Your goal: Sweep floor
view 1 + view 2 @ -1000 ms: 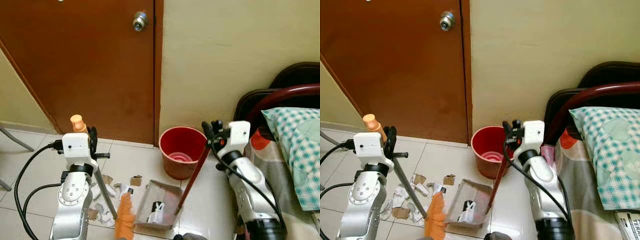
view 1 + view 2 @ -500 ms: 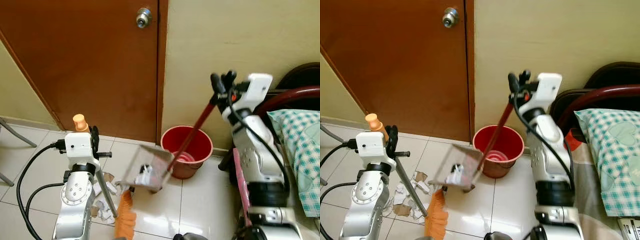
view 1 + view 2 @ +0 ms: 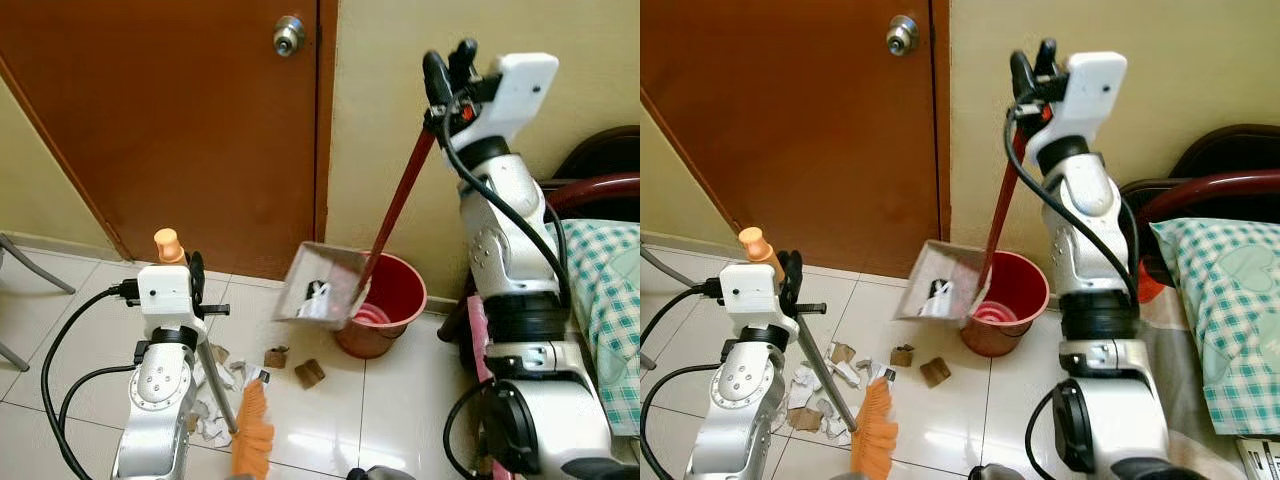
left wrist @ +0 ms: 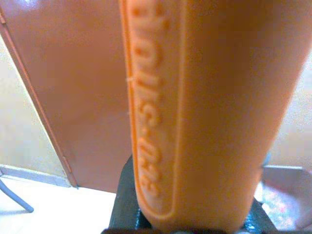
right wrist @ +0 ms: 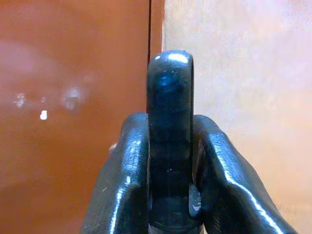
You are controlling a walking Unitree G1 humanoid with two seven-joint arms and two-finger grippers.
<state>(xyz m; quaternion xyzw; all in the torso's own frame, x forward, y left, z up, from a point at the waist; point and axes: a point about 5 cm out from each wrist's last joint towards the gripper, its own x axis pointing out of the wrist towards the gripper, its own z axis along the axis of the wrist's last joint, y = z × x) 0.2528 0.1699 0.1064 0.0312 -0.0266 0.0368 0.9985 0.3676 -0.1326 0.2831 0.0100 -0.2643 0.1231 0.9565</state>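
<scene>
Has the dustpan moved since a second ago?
Yes. The dustpan, held by the right gripper, has risen off the floor tiles and now hangs tilted beside the red bucket rim.

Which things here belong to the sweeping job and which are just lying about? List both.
In the job:
- dustpan, lifted and tilted beside the red bin, its long handle in the right tool
- broom, its handle in the left tool
- scraps of paper and card on the floor

Lying about:
- door
- bed with checked pillow
- chair leg
</scene>
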